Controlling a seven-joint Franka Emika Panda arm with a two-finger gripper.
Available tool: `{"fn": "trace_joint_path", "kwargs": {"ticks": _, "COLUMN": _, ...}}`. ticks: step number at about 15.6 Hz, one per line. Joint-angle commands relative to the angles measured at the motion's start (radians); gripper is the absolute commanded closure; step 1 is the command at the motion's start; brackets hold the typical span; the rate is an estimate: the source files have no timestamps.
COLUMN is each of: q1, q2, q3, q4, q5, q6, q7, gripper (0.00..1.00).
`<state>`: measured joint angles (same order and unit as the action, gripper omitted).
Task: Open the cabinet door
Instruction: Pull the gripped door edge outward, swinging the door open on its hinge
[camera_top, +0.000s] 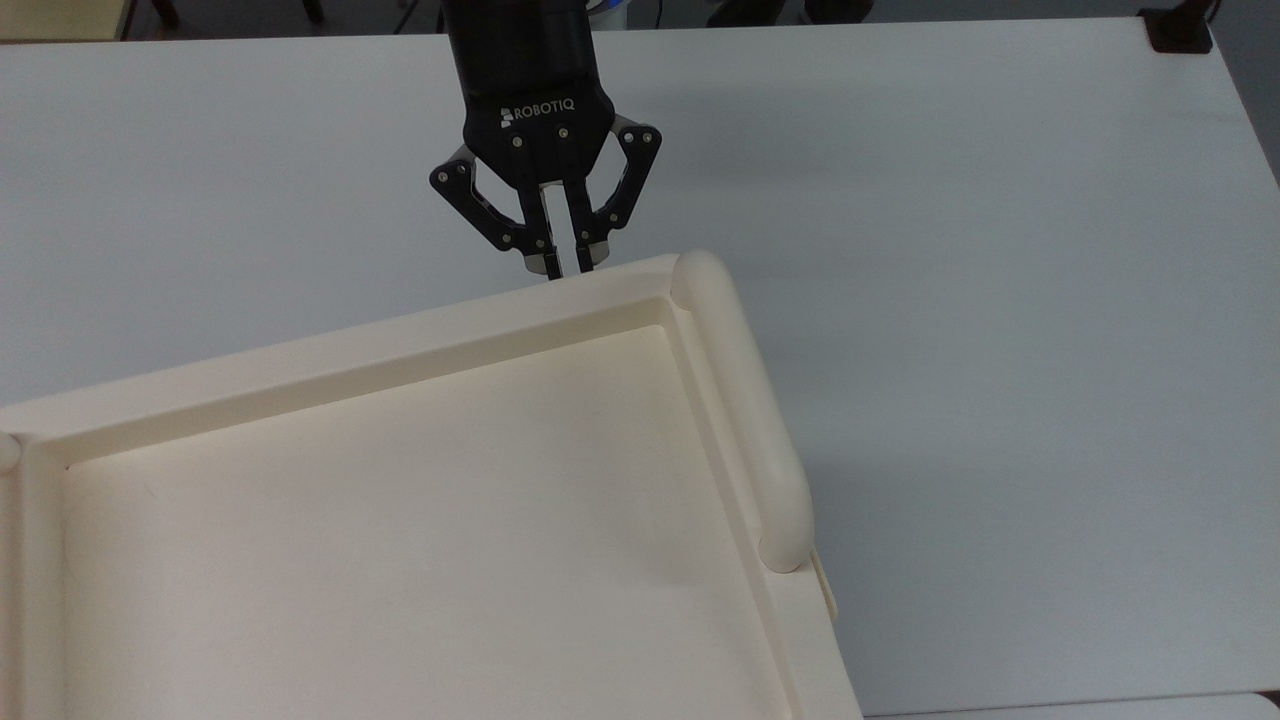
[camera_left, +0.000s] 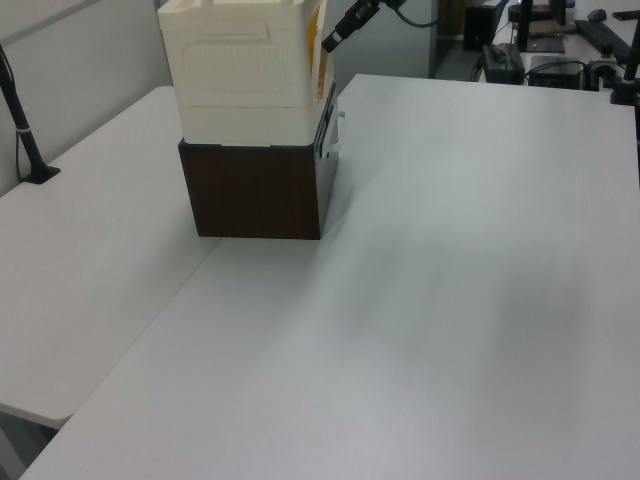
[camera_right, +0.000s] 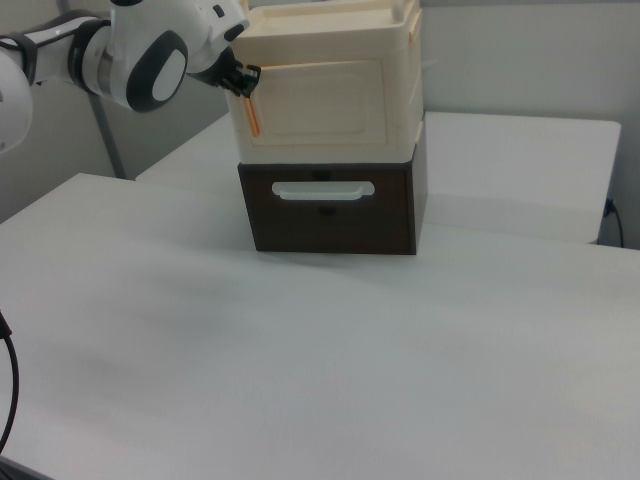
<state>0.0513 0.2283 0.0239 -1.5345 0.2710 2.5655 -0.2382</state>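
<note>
Cream plastic makes up the upper cabinet (camera_right: 330, 80), which we see stacked on a dark brown drawer unit (camera_right: 330, 210) on the white desk (camera_top: 1000, 250). The cabinet door (camera_right: 325, 100) is the panel with the raised border on the face toward the right view's camera, above the drawer's white handle (camera_right: 322, 189); an orange strip shows along the door's edge at the right view's left, where the panel stands very slightly away from the body. Our gripper (camera_top: 560, 262) sits just off the cabinet's top rim in the top view, near the corner where the rounded tube rail (camera_top: 740, 400) begins, with its jaws drawn narrow, only a thin gap between the pads. In the right view the gripper (camera_right: 243, 82) is at that same orange edge of the door, though whether the jaws pinch the edge we cannot tell. The recessed top tray (camera_top: 400, 520) lies bare.
</note>
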Motion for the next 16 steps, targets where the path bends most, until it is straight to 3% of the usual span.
{"fn": "trace_joint_path", "kwargs": {"ticks": 1, "q1": -0.050, "q2": -0.043, "q3": -0.007, "q4": -0.042, "q5": -0.007, "q6": -0.056, "q7": -0.050, "gripper": 0.95}}
{"fn": "trace_joint_path", "kwargs": {"ticks": 9, "q1": -0.082, "q2": -0.044, "q3": -0.009, "q4": -0.067, "q5": -0.007, "q6": -0.067, "q7": -0.067, "gripper": 0.94}}
{"fn": "trace_joint_path", "kwargs": {"ticks": 13, "q1": -0.120, "q2": -0.092, "q3": -0.009, "q4": -0.099, "q5": -0.007, "q6": -0.088, "q7": -0.072, "gripper": 0.91}}
{"fn": "trace_joint_path", "kwargs": {"ticks": 14, "q1": -0.134, "q2": -0.101, "q3": -0.009, "q4": -0.099, "q5": -0.007, "q6": -0.114, "q7": -0.070, "gripper": 0.83}}
{"fn": "trace_joint_path", "kwargs": {"ticks": 16, "q1": -0.159, "q2": -0.119, "q3": -0.016, "q4": -0.098, "q5": -0.003, "q6": -0.165, "q7": -0.067, "gripper": 0.23}}
